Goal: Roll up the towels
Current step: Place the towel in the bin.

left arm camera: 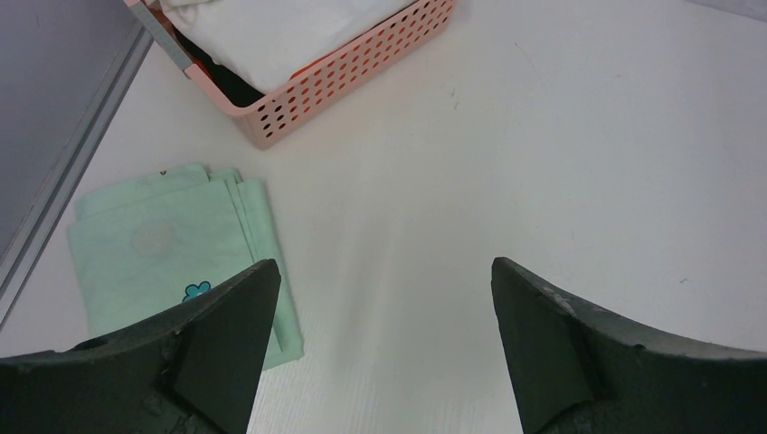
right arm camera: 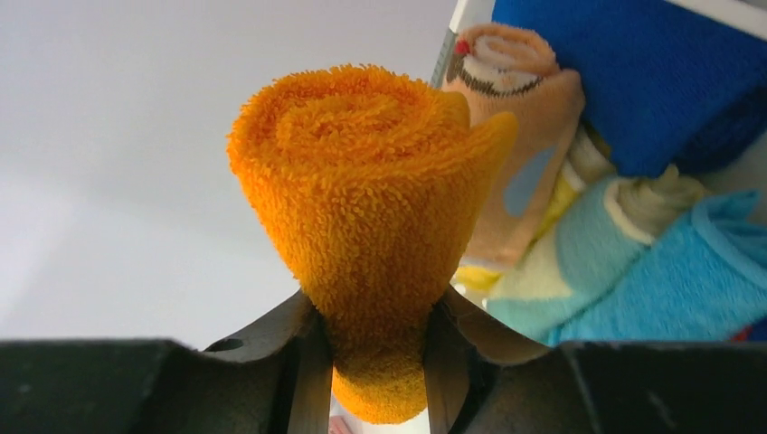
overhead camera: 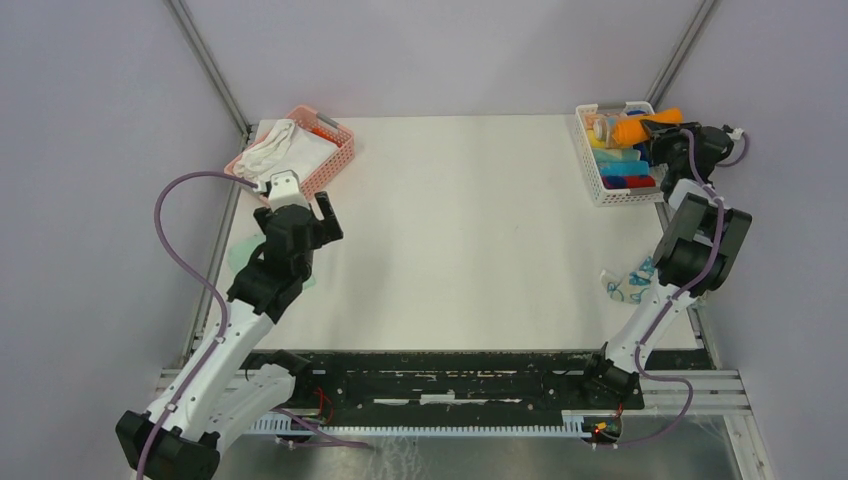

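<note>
a rolled orange towel (right arm camera: 371, 226) is clamped in the right gripper (right arm camera: 375, 357) at the white basket (overhead camera: 592, 175) in the upper right of the top view, where other rolls (right arm camera: 506, 117) are already stowed. the left gripper (left arm camera: 384, 307) is spread wide and empty above a flat mint green towel (left arm camera: 172, 253) at the left of its wrist view. that towel and a teal-printed white towel (overhead camera: 625, 284) at the right edge of the top view are judged yet to be rolled.

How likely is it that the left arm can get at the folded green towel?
Probably yes. The left tool is open and empty, right beside the green towel, which lies flat with nothing on it; the pink basket sits apart from it.
</note>
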